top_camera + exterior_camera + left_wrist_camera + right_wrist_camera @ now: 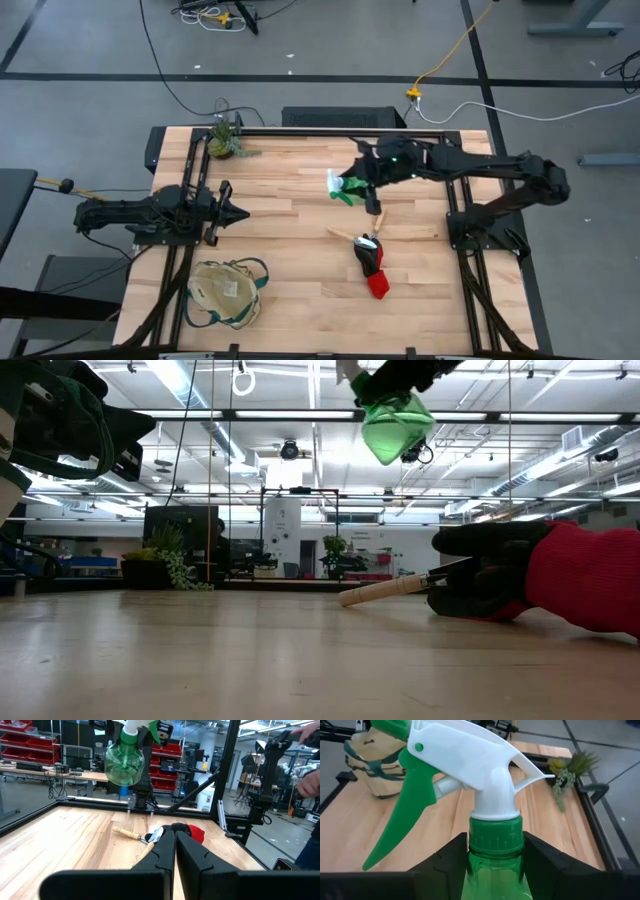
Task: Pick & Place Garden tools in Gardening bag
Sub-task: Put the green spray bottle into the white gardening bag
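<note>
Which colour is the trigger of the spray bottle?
Green, on a white head; the spray bottle shows best in the right wrist view.

In the right wrist view the spray bottle point(492, 855) is cut off at the bottom edge, so only its neck and white trigger head show. In the low view the glove point(560, 575) runs off the right edge and hides the far end of a wooden-handled tool point(385, 590). From above, the bag point(227, 292) is too small to tell what lies inside.
</note>
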`<action>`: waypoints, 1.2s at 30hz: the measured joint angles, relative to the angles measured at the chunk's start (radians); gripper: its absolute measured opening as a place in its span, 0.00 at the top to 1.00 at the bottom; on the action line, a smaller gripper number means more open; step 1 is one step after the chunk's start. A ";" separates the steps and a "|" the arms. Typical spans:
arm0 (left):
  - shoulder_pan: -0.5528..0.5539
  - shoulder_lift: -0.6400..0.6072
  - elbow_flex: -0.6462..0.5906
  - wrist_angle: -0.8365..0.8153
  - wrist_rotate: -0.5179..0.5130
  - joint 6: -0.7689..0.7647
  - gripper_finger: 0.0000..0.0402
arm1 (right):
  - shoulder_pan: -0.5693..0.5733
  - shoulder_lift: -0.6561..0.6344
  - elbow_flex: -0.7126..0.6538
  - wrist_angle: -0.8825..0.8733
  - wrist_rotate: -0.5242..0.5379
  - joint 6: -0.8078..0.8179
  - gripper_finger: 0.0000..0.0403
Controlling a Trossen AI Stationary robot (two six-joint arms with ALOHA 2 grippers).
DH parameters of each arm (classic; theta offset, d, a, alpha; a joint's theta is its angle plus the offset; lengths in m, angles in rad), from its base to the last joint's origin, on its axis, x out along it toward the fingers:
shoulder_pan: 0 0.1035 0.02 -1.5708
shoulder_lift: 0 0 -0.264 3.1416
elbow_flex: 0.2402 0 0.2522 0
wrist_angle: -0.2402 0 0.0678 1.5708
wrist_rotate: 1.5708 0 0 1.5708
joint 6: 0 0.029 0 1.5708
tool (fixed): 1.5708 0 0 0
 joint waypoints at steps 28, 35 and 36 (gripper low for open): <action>0.000 0.000 0.000 0.000 0.000 0.000 0.95 | 0.000 -0.074 -0.066 0.025 -0.104 -0.002 0.59; 0.000 0.000 0.000 0.000 0.000 0.000 0.95 | 0.000 -0.074 -0.066 0.025 -0.104 -0.002 0.59; 0.000 0.000 0.000 0.000 0.000 0.000 0.95 | 0.000 -0.074 -0.066 0.025 -0.104 -0.002 0.59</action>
